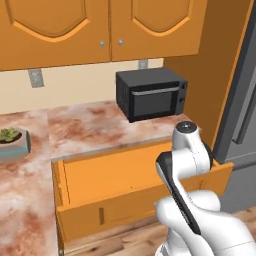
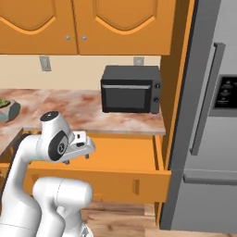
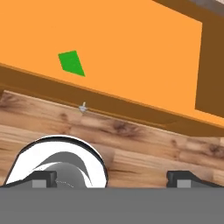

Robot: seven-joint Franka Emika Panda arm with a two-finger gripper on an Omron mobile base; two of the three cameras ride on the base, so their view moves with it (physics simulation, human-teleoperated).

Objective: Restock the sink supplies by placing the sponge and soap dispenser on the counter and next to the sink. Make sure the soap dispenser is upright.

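The sponge (image 3: 71, 63), a small flat green block, lies on the orange floor of an open drawer (image 3: 140, 48) below the counter (image 1: 95, 125). My gripper (image 3: 111, 180) hangs above the drawer's front edge, open, with nothing between its fingertips (image 3: 43, 178). It is well short of the sponge, which sits up and to the left in the hand view. From the base views the drawer (image 1: 120, 175) (image 2: 125, 159) stands pulled out under the marbled counter (image 2: 83, 109), with my arm bent over it. The soap dispenser and the sink are out of view.
A black microwave (image 1: 151, 94) (image 2: 131, 89) stands at the back of the counter. A potted plant (image 1: 12, 142) (image 2: 6, 109) sits to the left. A grey fridge (image 2: 208, 139) rises on the right. Orange wall cabinets (image 1: 100, 30) hang above. Wooden floor (image 3: 140, 144) lies below the drawer.
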